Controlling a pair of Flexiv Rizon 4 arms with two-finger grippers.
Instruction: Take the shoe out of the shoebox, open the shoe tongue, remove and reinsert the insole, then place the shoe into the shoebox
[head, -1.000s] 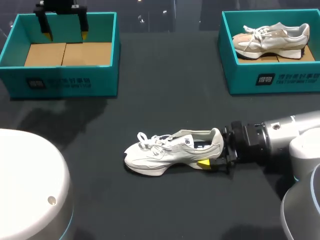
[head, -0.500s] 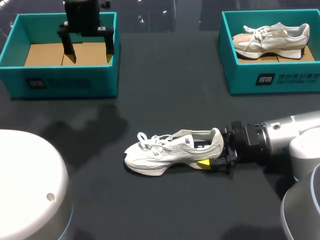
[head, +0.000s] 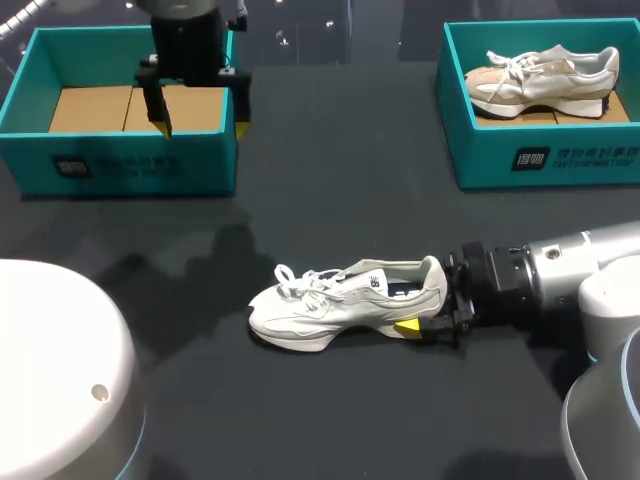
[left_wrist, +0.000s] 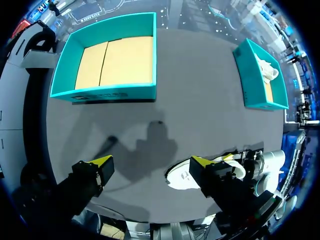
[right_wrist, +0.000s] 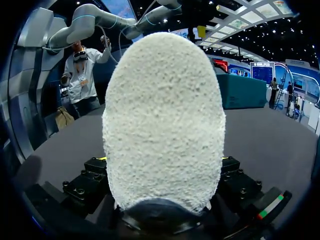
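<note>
1. The step in hand, as I judge it, is opening the tongue. The shoe (head: 330, 305) is out of its box and lies sole-down on the counter (head: 360, 200), with its toe toward my left. It sits between the two boxes and well apart from both.
2. The right pincer (head: 432, 312) is clamped on the shoe's heel, which fills the right wrist view. It should hold firm and low so the shoe neither tips nor slides when the tongue is pulled.
3. The left pincer (head: 200, 112) hangs over the left shoebox's (head: 120, 165) wall nearest the counter's middle. Its fingers are spread wide and it carries nothing. It should come down over the laces (head: 300, 280) and nip only the tongue's upper edge, not a lace. Then it should lift that edge toward the toe. I cannot make out the tongue itself from here.
4. Counter: one.
5. Shoeboxes: two. The left one shows a bare cardboard floor, and the right shoebox (head: 545, 160) holds the second shoe (head: 545, 80).
6. Shoes: two.
7. Pincers: two.
</note>
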